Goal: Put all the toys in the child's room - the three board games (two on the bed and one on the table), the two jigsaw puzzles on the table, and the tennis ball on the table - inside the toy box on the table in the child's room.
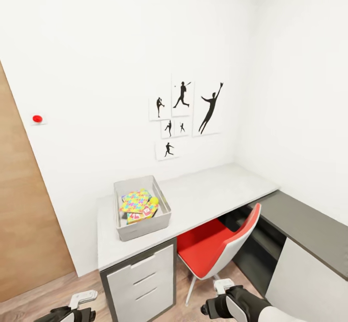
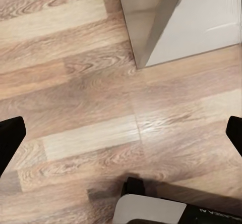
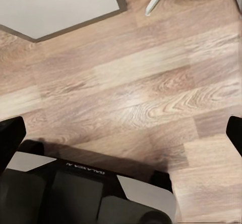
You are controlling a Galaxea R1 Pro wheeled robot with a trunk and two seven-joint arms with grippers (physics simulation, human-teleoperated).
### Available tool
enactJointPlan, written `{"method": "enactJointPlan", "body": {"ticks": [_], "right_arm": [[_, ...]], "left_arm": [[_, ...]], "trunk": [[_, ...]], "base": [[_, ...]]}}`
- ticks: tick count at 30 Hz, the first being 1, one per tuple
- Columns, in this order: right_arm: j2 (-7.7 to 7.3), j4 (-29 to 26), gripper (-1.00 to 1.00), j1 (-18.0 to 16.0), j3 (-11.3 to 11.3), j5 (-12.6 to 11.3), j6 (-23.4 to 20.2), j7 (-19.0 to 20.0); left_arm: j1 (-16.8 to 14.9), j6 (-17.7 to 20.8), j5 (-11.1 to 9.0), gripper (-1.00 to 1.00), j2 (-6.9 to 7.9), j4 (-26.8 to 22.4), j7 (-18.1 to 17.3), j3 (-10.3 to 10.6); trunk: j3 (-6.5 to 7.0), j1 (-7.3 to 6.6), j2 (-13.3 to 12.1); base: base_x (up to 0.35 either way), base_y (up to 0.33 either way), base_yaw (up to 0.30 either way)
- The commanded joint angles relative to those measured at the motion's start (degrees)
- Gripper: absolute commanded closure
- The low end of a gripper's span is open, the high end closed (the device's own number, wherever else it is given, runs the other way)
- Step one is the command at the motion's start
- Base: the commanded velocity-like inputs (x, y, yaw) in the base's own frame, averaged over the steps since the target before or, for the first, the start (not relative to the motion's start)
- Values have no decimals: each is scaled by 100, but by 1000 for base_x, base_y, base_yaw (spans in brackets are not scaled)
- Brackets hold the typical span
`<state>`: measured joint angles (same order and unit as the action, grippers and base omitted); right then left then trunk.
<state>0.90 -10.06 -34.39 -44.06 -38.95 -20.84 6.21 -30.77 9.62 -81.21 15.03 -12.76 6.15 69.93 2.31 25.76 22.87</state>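
Head view: jigsaw puzzles (image 1: 137, 202) and ball (image 1: 154, 200) are lying inside the toy box (image 1: 143, 227) on the table (image 1: 203, 196); both grippers (image 2: 121, 133) (image 3: 121, 133), jaws spread empty, are hanging well below the table.

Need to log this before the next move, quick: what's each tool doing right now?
Left tool: open, empty, over the wood floor.
Right tool: open, empty, over the same floor.

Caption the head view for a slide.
Grey toy box on the white desk holds jigsaw puzzles and a tennis ball; red chair alongside.
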Motion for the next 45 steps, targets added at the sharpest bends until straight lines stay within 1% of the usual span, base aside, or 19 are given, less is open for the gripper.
{"method": "enactJointPlan", "body": {"ticks": [1, 9, 25, 36, 38, 40, 42, 45], "right_arm": [[2, 6, -100, -4, -15, 1, -19, 14], [8, 134, -100, -2, -14, 1, -17, 19], [11, 162, -100, 2, -19, 1, -10, 12], [-1, 169, -100, 11, -9, -7, -8, 12], [-7, 182, -100, 12, -2, -45, -8, 12], [-9, 235, -100, 12, 5, -157, -3, 16], [-10, 337, -100, 12, 5, -339, 4, 19], [-10, 389, -100, 12, 6, -437, 7, 20]], "left_arm": [[0, 14, -35, -100, 7, -25, 46, 29], [32, -102, -19, -100, 2, -25, 44, 29], [63, -127, 59, -100, 0, -25, 44, 55], [88, -131, 61, -100, 0, -25, 44, 55], [89, -135, 61, -100, 0, -25, 44, 55], [91, -151, 61, -100, -2, -25, 44, 55], [95, -203, 61, -100, -6, -25, 44, 55], [97, -236, 61, -100, -8, -25, 44, 55]], "trunk": [[-9, 2, 5], [-61, 2, 5], [-180, 2, 5], [-234, 2, 5], [-246, 2, 5], [-256, 2, 5], [-265, 2, 5], [-276, 2, 5]], "base": [[0, 24, -228], [0, 6, -225], [0, 0, -195], [-36, 36, -87], [-26, 36, -186], [-13, 18, -214], [-6, 9, -237], [-3, 4, -249]]}}
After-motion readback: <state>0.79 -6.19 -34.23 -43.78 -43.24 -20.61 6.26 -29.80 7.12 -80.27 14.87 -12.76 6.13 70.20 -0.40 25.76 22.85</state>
